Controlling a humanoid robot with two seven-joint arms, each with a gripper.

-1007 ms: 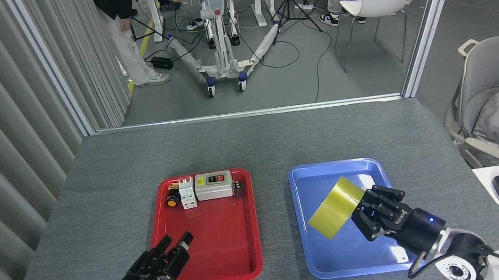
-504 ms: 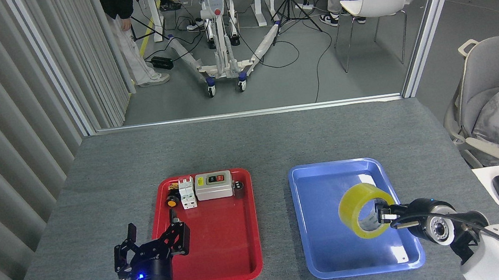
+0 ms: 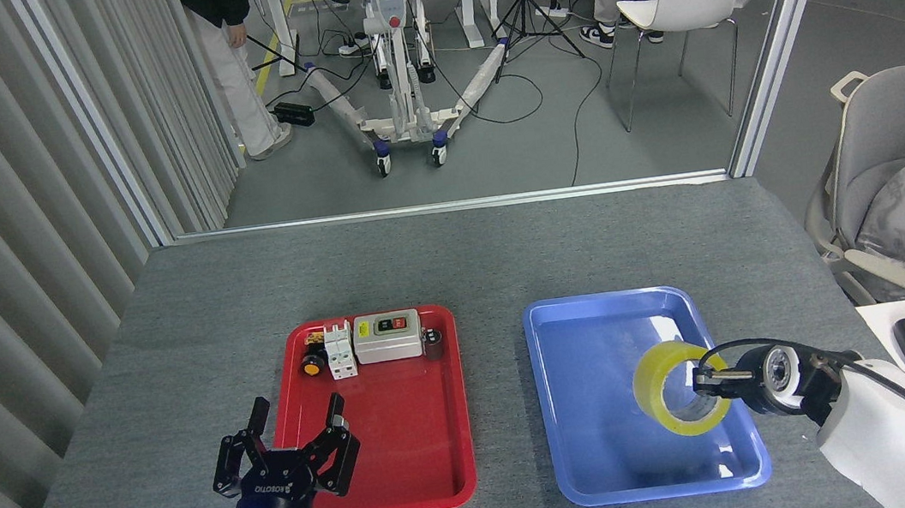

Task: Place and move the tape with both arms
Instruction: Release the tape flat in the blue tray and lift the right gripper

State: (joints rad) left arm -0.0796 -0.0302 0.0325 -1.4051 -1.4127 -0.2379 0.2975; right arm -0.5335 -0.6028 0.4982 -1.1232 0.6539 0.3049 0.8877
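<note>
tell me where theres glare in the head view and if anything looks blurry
Head view: white glare patches on the blue tray floor behind the tape; the red tray shows only a soft sheen; overall sharp, though the right gripper is dark and hard to read.

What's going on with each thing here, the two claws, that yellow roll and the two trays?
Left gripper: open, fingers spread, empty, over the red tray's near-left edge.
Right gripper: shut on the tape, gripping its rim.
Tape: held tilted over the blue tray.
Red tray: holds electrical parts along its far end.
Blue tray: nothing lying in it.
</note>
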